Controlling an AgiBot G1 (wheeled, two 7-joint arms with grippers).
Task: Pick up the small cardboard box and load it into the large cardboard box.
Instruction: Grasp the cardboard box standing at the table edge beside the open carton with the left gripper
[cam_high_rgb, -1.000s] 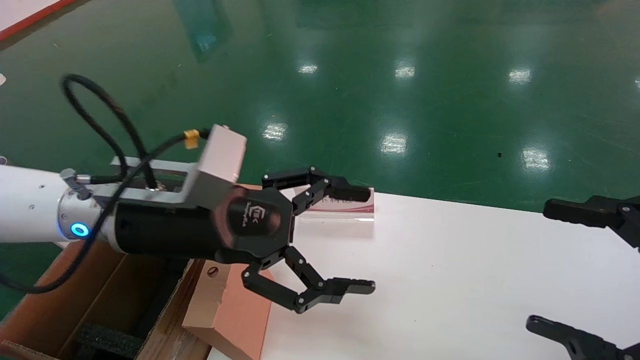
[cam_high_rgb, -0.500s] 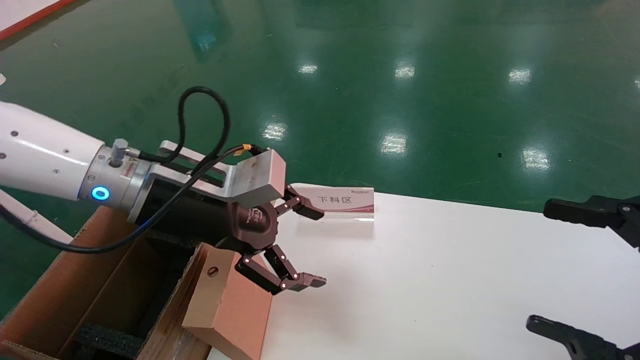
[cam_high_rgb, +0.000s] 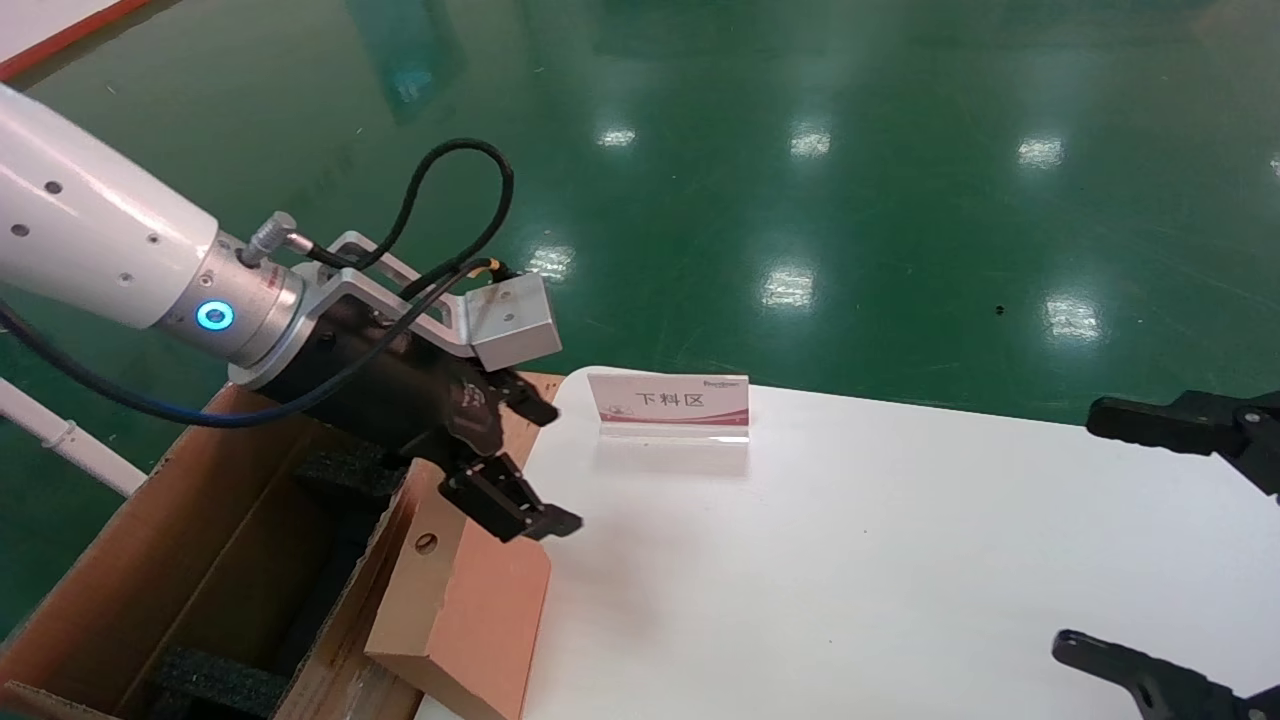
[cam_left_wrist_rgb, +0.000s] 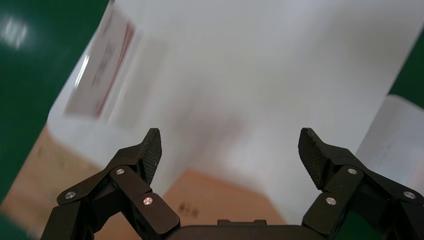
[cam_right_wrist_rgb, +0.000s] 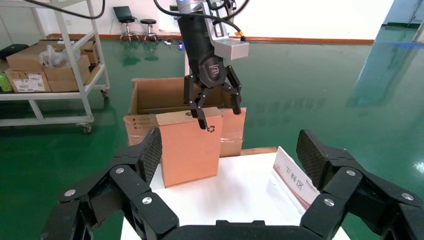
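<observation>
Left gripper (cam_high_rgb: 525, 465) had dropped back toward the table's (cam_high_rgb: 900, 560) left edge, fingers spread wide over the small cardboard box's (cam_high_rgb: 470, 610) top, holding nothing; right gripper (cam_high_rgb: 1130, 540) parked spread.

The left arm reaches in from the far left, wrist angled down and to the right; the left gripper (cam_high_rgb: 520, 465) hangs with fingers (cam_left_wrist_rgb: 150, 150) spread wide. The right gripper (cam_high_rgb: 1150, 540) sits at the near right, fingers wide apart
</observation>
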